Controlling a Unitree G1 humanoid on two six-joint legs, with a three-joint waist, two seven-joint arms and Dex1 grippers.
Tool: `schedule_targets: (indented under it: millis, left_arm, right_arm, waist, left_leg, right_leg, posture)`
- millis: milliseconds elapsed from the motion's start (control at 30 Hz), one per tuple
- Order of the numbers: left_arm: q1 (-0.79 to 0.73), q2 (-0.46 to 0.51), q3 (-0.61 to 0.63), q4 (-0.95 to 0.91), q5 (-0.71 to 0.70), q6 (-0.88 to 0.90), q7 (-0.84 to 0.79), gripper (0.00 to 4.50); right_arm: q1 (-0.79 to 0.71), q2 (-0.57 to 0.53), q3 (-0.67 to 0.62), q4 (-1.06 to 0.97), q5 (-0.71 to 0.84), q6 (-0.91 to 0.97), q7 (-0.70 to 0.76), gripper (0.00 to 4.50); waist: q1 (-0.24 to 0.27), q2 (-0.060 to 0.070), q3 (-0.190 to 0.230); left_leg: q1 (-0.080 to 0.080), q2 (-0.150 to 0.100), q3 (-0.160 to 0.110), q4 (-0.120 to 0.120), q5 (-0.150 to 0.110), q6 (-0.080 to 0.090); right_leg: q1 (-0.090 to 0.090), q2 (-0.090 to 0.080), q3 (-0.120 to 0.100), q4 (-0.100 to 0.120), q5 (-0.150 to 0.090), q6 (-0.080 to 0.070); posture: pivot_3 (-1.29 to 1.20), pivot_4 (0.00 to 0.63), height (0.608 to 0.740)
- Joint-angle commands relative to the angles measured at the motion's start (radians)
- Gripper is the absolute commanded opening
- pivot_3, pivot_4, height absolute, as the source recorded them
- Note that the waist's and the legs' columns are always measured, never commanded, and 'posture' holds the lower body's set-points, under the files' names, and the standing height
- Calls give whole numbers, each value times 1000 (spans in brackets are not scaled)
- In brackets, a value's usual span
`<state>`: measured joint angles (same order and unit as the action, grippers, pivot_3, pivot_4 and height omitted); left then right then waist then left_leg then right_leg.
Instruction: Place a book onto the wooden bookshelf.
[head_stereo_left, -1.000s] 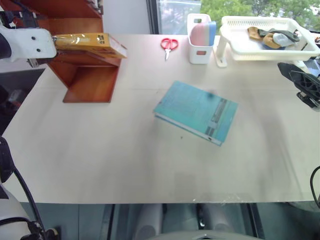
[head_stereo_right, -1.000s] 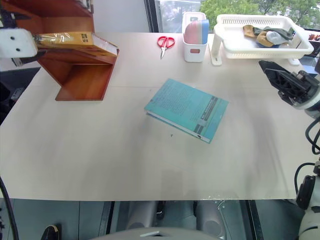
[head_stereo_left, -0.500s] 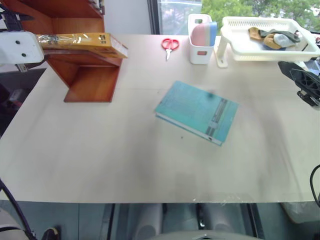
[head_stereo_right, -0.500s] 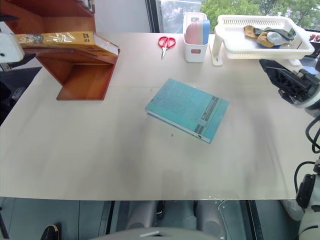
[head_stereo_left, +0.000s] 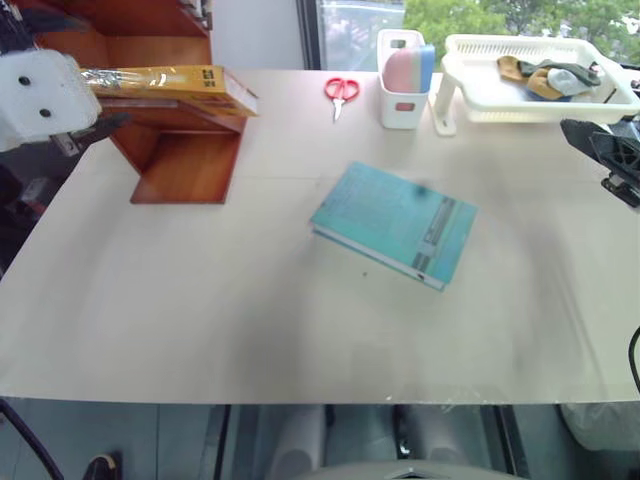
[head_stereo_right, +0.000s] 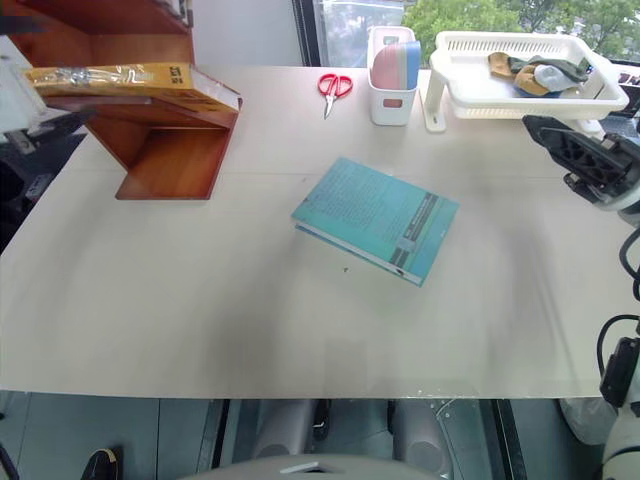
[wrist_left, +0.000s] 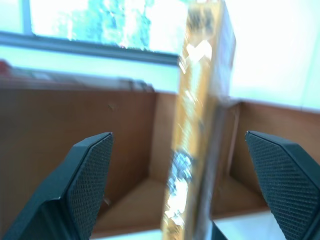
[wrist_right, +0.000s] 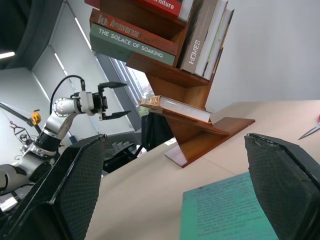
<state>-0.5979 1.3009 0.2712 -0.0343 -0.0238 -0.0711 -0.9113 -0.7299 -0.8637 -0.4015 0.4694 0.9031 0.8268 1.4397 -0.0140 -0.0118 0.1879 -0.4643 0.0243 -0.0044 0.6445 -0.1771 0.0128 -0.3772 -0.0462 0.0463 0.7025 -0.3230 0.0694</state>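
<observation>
Reddish-brown wood marks the far left of the table (head_stereo_right: 180, 330), where one wooden bookshelf (head_stereo_left: 190, 165) stands with its slanted panels, and one orange-yellow book (head_stereo_left: 175, 82) is seen lying flat on its lowest slanted shelf, glossy cover up. The long axis of the book runs across the scene from left to right, with its right end jutting past the shelf edge toward the scissors and its left end toward the left gripper (wrist_right: 111, 100). That gripper is held just off the left end of the book, its two black fingers (wrist_left: 87, 175) spread wide with nothing between the pads; in the left wrist view the book is seen apart from both fingers, and in the right wrist view the open jaws are seen clear of the shelf. Several other books are stacked and stood on the upper shelves in the right wrist view. Nearer the middle of the table one teal book (head_stereo_right: 376, 219) lies flat and turned at an angle. Behind it one pair of red scissors (head_stereo_left: 339, 90) is laid, then one white holder (head_stereo_left: 403, 95) with pink and blue contents, then one white basket tray (head_stereo_right: 525, 75) holding a few small items. At the far right edge the right gripper (head_stereo_right: 585, 160) is held above the table, its fingers parted and empty.
</observation>
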Motion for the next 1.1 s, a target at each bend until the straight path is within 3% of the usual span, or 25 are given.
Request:
schedule_targets:
  millis: [33,167,300,567,867,1100]
  left_arm:
    - [-67,-99,-93,-104,-45,75,24,4462]
    - [-121,-291,-236,-138,-14,109,50,4462]
    - [-207,-514,-347,-8,73,93,171,4462]
    - [-330,-732,-359,303,149,54,382,4462]
    - [-336,-768,-333,445,270,0,683,4462]
    - [-297,-747,-317,434,268,40,703,4462]
  right_arm:
    - [-14,-37,-34,-19,11,8,11,4500]
    - [14,-40,-49,-49,20,13,-3,4500]
    - [56,-41,-84,-95,39,27,-29,4500]
    - [111,-37,-132,-153,64,35,-67,4500]
    - [130,-31,-143,-169,77,26,-85,4500]
    - [143,-21,-148,-176,79,17,-94,4500]
  waist:
    - [1,2,-1]
    - [2,2,-1]
    - [0,2,-1]
    - [-1,2,-1]
    - [0,2,-1]
    - [-14,3,-1]
  left_leg:
    - [0,0,0,0,0,0]
    - [0,-1,-1,4,0,0]
    - [0,-1,-1,7,0,0]
    - [1,-1,-1,8,0,0]
    - [1,-1,-3,8,0,0]
    - [2,-1,-3,7,0,0]
  right_leg:
    - [0,0,0,0,0,0]
    - [1,1,0,4,0,0]
    - [0,1,1,8,0,0]
    - [0,2,3,9,0,0]
    - [0,1,4,8,0,0]
    - [0,2,5,9,0,0]
  posture:
    - [0,150,740]
    - [0,150,740]
    - [0,150,740]
    - [0,150,740]
    - [0,150,740]
    - [0,150,740]
